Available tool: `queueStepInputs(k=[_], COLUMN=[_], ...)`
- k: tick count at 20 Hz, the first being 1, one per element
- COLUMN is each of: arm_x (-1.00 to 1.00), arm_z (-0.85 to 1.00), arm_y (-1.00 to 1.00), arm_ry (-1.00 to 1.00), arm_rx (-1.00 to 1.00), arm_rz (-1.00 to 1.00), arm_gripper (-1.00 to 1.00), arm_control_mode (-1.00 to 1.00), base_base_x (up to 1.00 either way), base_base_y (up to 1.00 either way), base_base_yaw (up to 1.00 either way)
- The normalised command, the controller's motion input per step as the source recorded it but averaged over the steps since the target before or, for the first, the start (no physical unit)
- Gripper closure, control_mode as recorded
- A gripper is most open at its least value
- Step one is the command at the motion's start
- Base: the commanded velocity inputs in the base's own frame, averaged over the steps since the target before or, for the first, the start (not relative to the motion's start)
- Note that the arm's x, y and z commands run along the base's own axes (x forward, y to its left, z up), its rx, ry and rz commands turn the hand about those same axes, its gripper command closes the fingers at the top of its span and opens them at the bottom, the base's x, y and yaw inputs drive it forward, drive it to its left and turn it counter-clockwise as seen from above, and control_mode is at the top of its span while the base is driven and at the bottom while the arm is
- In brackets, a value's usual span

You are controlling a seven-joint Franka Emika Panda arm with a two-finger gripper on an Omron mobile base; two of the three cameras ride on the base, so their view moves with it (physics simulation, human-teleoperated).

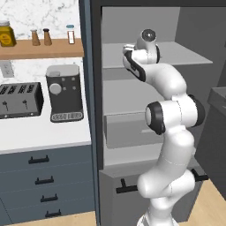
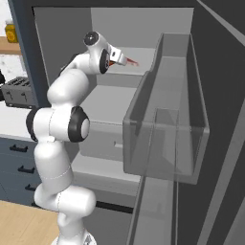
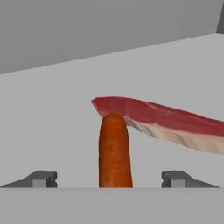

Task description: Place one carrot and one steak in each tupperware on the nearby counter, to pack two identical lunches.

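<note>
The fingers (image 3: 112, 179) stand wide apart, their two dark tips low in the hand view with nothing clamped between them, and a carrot (image 3: 114, 151) lies in the gap, midway between the tips and touching neither as far as I can see. Its long axis runs straight away from the hand, blunt rounded end pointing off toward the back of the shelf (image 3: 52, 131), so the fingers sit either side of its width, well lined up for a pinch. Just past that far end a steak (image 3: 162, 120) lies flat on the same grey shelf, its length running crosswise to the carrot and slanting off to the right of the hand view, red on top with a paler edge toward the hand; the carrot's tip seems to meet or slip under its near edge, though I cannot tell which. From the right base view the arm reaches high into the open cabinet, the steak (image 2: 125, 60) showing as a red sliver beyond the hand. I judge the job barely begun: nothing lifted, nothing packed, and the white desk (image 1: 39, 130) to the left carries a toaster (image 1: 20, 100) and coffee machine (image 1: 65, 92).
</note>
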Motion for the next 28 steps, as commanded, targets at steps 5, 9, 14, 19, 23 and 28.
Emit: queueStepInputs(k=[5, 9, 14, 19, 23, 28], arm_x=[0.09, 0.31, 0.25, 0.09, 0.09, -0.08], arm_z=[-0.10, -0.21, -0.21, -0.54, -0.43, -0.44], arm_y=[-0.02, -0.03, -0.01, 0.17, 0.07, 0.21], arm_ry=[0.00, 0.00, 0.00, 0.00, 0.00, 0.03], arm_rx=[0.00, 0.00, 0.00, 0.14, 0.14, -0.02], arm_rz=[0.00, 0.00, 0.00, 0.00, 0.00, 0.00], arm_gripper=[-1.00, -1.00, -1.00, 1.00, 1.00, 1.00], arm_control_mode=[-1.00, -1.00, -1.00, -1.00, -1.00, -1.00], base_base_x=[0.00, 0.00, 0.00, 0.00, 0.00, 0.00], base_base_y=[0.00, 0.00, 0.00, 0.00, 0.00, 0.00], base_base_yaw=[0.00, 0.00, 0.00, 0.00, 0.00, 0.00])
